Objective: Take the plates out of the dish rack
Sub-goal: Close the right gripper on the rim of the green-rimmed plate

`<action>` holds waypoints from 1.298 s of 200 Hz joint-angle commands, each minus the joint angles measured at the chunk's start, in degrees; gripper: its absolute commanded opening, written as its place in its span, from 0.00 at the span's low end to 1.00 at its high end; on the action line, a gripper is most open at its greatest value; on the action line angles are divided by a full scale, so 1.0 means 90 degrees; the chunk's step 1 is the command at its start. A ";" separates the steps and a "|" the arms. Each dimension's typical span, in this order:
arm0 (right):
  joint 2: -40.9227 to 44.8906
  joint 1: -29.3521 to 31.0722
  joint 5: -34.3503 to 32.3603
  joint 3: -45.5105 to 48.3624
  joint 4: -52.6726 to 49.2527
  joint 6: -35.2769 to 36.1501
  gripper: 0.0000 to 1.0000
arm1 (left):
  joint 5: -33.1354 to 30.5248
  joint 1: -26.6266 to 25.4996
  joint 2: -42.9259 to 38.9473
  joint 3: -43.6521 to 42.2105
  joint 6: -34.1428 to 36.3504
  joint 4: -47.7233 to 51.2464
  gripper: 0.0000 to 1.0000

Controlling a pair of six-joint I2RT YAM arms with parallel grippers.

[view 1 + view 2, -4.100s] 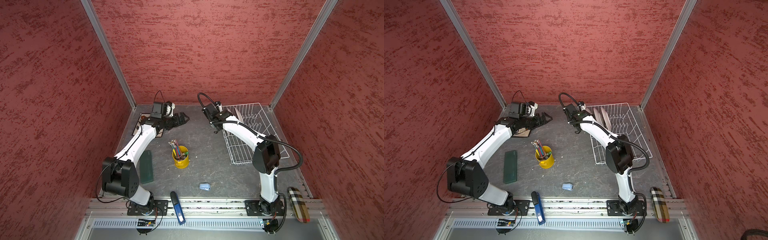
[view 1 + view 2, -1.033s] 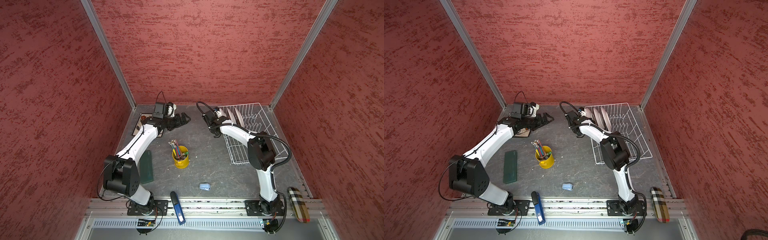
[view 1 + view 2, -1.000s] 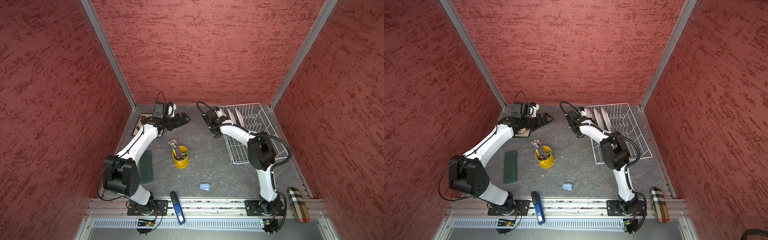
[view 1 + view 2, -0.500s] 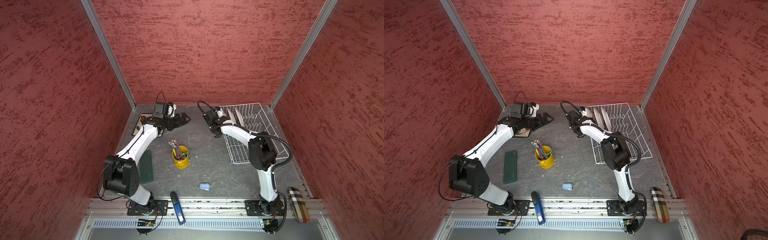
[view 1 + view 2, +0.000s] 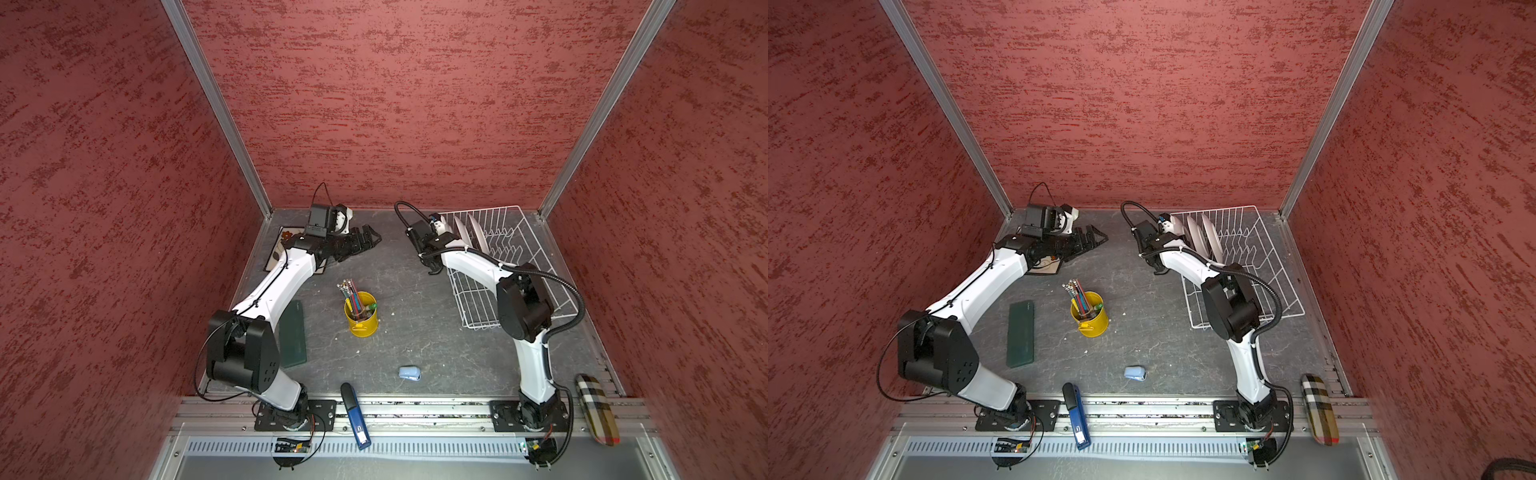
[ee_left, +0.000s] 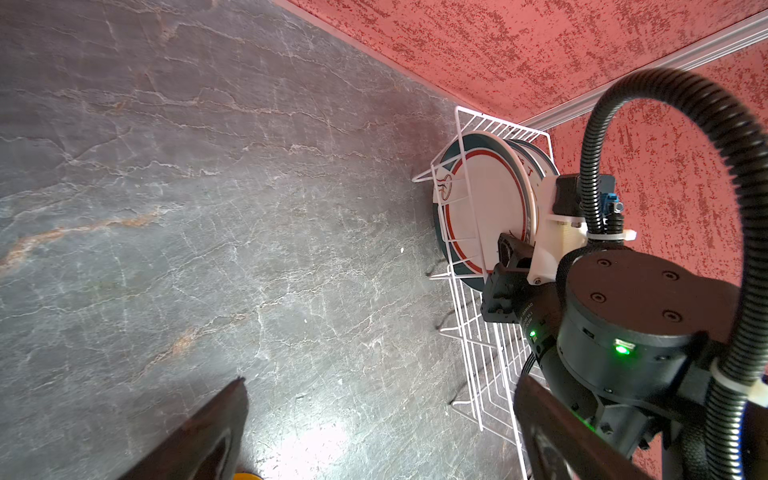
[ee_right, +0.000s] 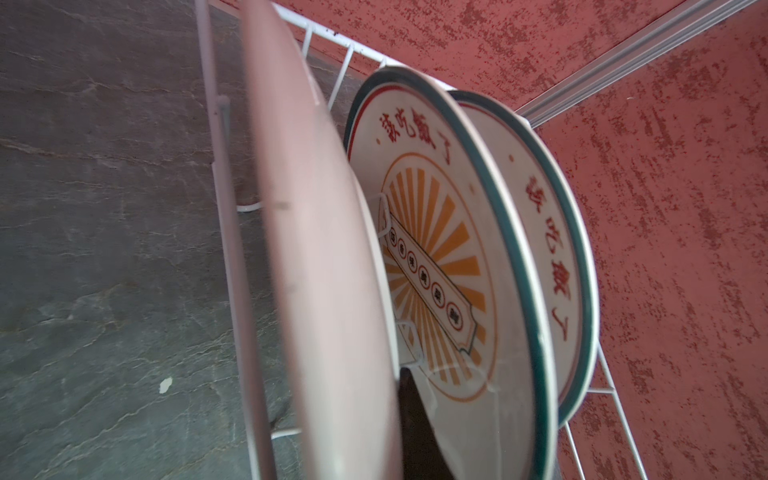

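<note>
At the far right corner of the dark grey, stone-veined table [image 5: 415, 299], the white wire dish rack [image 5: 515, 249] is sitting close to the red textured walls [image 5: 395, 104]. These walls are closing the table in on three sides and meeting at bare aluminium corner posts [image 5: 218, 108]. Three round plates are standing on edge between the prongs at the rack's far end. The right fingers [image 6: 510, 251] are pinching the rim of the first plate [image 7: 324, 291], and one dark finger is showing behind it in the right wrist view. The second plate [image 7: 436, 249] and third plate [image 7: 557, 257] are standing just behind, with their sunburst faces showing. The left fingers [image 6: 212, 432] are hanging spread wide and empty above the table's far middle, well apart from the rack. A square plate [image 5: 276, 253] is lying flat in the far left corner, partly under the left arm. A yellow cup [image 5: 360, 318] of pencils is standing mid-table, with a green case [image 5: 294, 336] lying to its left.
</note>
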State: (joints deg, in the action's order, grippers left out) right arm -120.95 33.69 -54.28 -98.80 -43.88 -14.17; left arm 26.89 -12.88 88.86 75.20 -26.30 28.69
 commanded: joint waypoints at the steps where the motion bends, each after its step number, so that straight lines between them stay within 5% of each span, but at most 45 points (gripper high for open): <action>1: 0.0148 -0.0014 -0.0277 -0.0111 -0.0037 0.0037 0.00 | -0.0049 -0.0033 0.0013 0.0063 0.0043 0.0055 1.00; 259: 0.0495 0.0202 -0.1140 -0.0560 -0.0204 0.0027 0.00 | -0.0022 -0.0033 -0.0024 0.0033 0.0035 0.0045 1.00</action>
State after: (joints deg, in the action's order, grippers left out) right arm -120.22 35.29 -58.85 -101.08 -45.28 -12.84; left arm 26.89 -12.88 88.86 75.20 -26.30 28.69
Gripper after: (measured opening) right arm 0.110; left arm 0.995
